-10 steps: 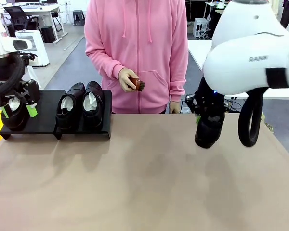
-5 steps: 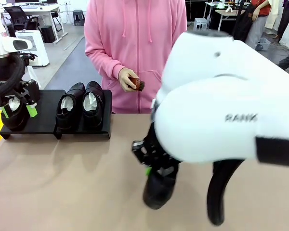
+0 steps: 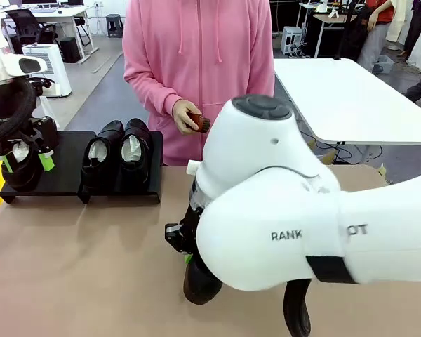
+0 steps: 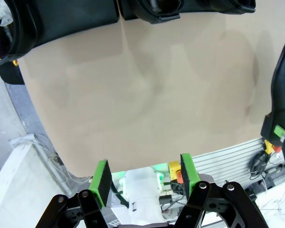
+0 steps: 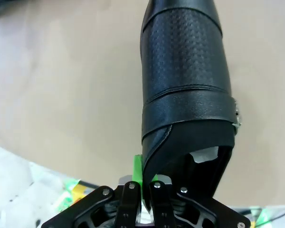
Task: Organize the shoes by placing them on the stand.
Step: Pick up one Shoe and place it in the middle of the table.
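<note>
Currently the right gripper [image 5: 143,183] is pressed together on the collar of one black shoe [image 5: 185,85], which extends away from the fingers, toe outward, above the tan table [image 3: 91,267]. The left gripper [image 4: 145,178] stands spread and empty; beyond its fingertips lies the stand [image 3: 67,168], with two shoes [image 3: 119,158] side by side and a third shoe [image 3: 21,168] at its other end.

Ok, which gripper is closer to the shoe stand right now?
Left. The left gripper is high up, short of the stand; the right gripper is out over the table, carrying a shoe.
</note>
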Tool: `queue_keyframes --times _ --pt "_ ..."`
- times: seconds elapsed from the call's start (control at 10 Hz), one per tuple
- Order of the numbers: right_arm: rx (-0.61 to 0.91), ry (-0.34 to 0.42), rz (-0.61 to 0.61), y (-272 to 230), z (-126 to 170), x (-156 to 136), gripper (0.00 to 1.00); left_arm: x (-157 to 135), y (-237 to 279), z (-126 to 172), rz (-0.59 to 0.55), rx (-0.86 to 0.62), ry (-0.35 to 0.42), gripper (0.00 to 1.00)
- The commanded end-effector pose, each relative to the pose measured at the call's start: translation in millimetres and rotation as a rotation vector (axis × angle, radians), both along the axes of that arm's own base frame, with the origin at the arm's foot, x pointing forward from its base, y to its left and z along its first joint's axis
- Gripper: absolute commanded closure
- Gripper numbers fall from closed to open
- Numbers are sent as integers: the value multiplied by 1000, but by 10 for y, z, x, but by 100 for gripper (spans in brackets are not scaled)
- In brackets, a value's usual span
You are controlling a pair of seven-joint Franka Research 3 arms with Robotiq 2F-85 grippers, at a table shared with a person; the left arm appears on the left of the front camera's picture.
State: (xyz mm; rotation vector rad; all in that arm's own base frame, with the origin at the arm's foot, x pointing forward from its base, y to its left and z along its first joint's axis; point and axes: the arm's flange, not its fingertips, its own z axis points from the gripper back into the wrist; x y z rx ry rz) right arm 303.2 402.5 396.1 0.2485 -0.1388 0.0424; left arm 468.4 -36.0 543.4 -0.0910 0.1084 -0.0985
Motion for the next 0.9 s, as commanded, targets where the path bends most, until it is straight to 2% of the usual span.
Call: queue_keyframes --times 0.0,0.1,0.2,0.6,0.7,0.8 --pt "-22 -27 23 61 -129 135 100 -13 22 2 0 15 -3 24" --pt "-28 -13 17 63 -179 191 100 -13 22 2 0 15 -3 24" --pt "-22 15 -7 52 -213 283 86 -13 22 2 0 15 -3 24" --pt "18 32 -37 -16 -121 361 12 -13 22 2 0 15 -3 24" --pt "44 67 -57 -77 -29 365 0 -13 22 2 0 15 -3 24" --pt "83 108 -68 -165 125 344 0 -13 22 2 0 15 -3 24"
